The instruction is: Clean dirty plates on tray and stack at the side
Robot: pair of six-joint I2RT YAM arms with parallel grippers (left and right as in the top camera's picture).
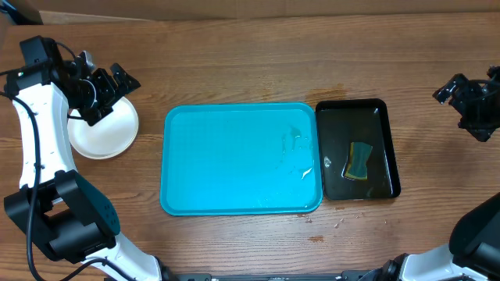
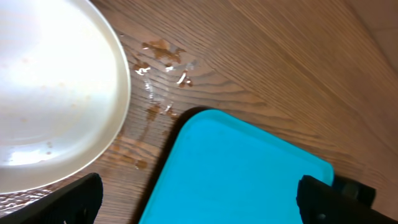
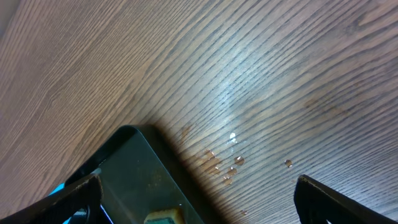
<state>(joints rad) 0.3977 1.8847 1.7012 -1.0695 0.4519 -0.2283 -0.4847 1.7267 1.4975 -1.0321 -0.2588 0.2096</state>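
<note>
The cyan tray (image 1: 234,187) lies in the middle of the table with nothing on it but wet streaks near its right end. A white plate (image 1: 105,134) rests on the table left of the tray; the left wrist view shows faint brown specks on the plate (image 2: 50,93). I cannot tell whether other plates lie under it. My left gripper (image 1: 109,94) hovers over the plate's far edge, open and empty. In its wrist view the left gripper (image 2: 202,202) spans the tray's corner (image 2: 249,168). My right gripper (image 1: 462,101) hangs open at the far right, holding nothing.
A black tray (image 1: 387,148) holding water and a yellow-and-blue sponge (image 1: 359,160) sits against the cyan tray's right side. Brown wet smears (image 2: 161,50) mark the table between plate and tray. Droplets (image 3: 224,165) lie beside the black tray's corner (image 3: 134,168).
</note>
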